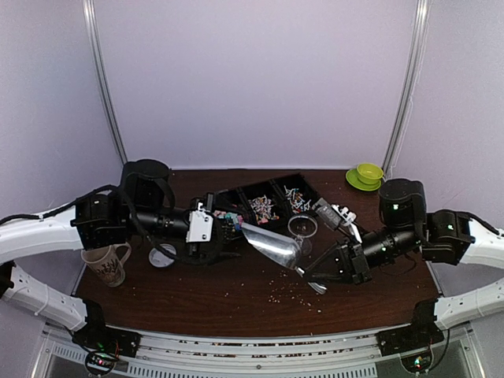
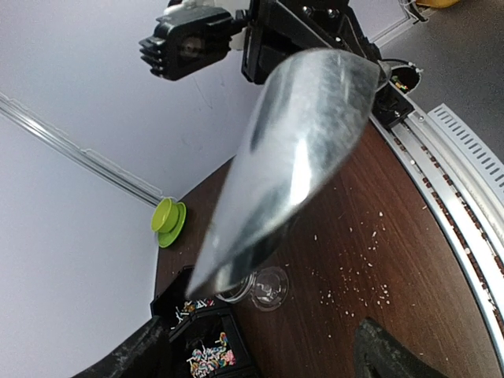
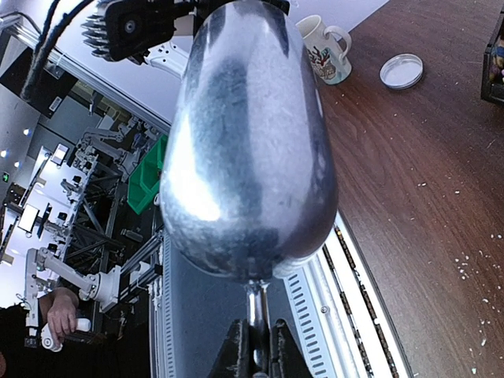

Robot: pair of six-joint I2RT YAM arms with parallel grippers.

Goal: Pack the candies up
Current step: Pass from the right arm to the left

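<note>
candies (image 1: 264,207) in tray (image 1: 277,189), seemingly just beyond left claw (image 1: 235,228); right claw (image 1: 315,281) pinches scoop (image 1: 276,246)

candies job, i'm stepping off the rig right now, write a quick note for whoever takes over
Right hand: shut on the thin handle of the metal scoop, which is held over the table.
Left hand: open, holding nothing, close to the scoop's wide end.
Candies: in the compartments of the black tray at the back of the table. Whether any are in the scoop cannot be seen.
Clear glass: upright beside the tray, next to the scoop. Its contents cannot be made out.
Done: scoop is in hand.
Left: no candies visibly packed, so probably the whole job.
</note>
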